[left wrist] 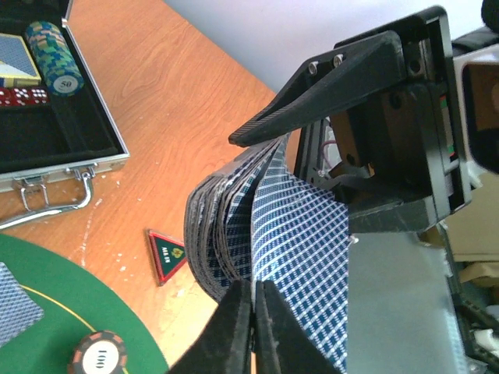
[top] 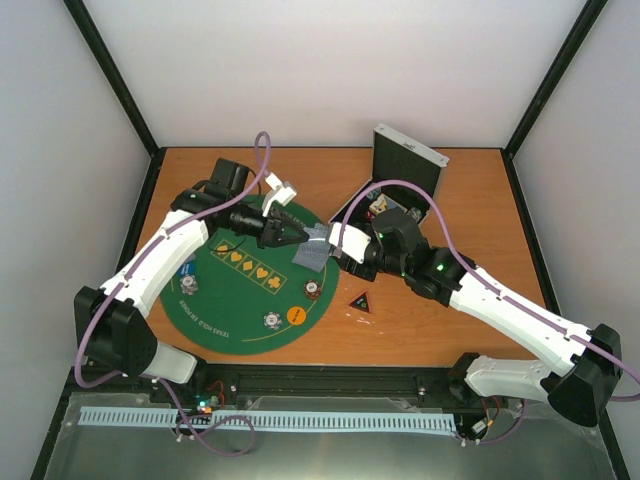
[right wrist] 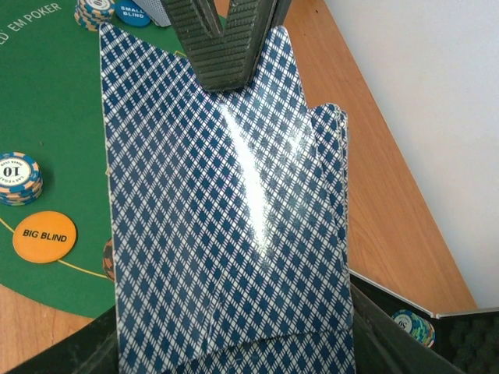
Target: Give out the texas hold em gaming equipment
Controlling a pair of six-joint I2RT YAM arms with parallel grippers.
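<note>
**Dealing in progress.** Above the right side of the mat (top: pixel 235 300), the right end effector (top: pixel 332 247) grips the deck (left wrist: pixel 212 234), its jaws held apart by the width of the bowed pack. The left end effector (left wrist: pixel 253 319) meets it from the mat's far side, its jaws all but closed on the edge of the top card (right wrist: pixel 218 218).

The step in hand looks to be peeling one card off for a player's place. Discs and chips are already out: an orange disc (top: pixel 297 316) lies at the mat's near-right rim with a chip (top: pixel 313 289) just inside it. The marker (top: pixel 362 302) lies on the counter (top: pixel 450 320) just off that rim.

The next move calls for drawing the card out flat along its own face so the one beneath does not follow. It then has to be carried to a spot on the mat and let go.

The left wrist view alone shows the deck bowed, its edges splayed under the right finger. It also shows one card (left wrist: pixel 15 304) face down on the mat, and the open case (left wrist: pixel 93 160) beyond the mat's right side, holding a chip stack (left wrist: pixel 51 54) and red dice (left wrist: pixel 23 95).

The right wrist view alone shows the top card slid out of line with the pack, and the lettering: BIG BLIND on the orange disc, SMALL BLIND on a blue disc (right wrist: pixel 132 9). Only the top view takes in both arms and the whole layout.
</note>
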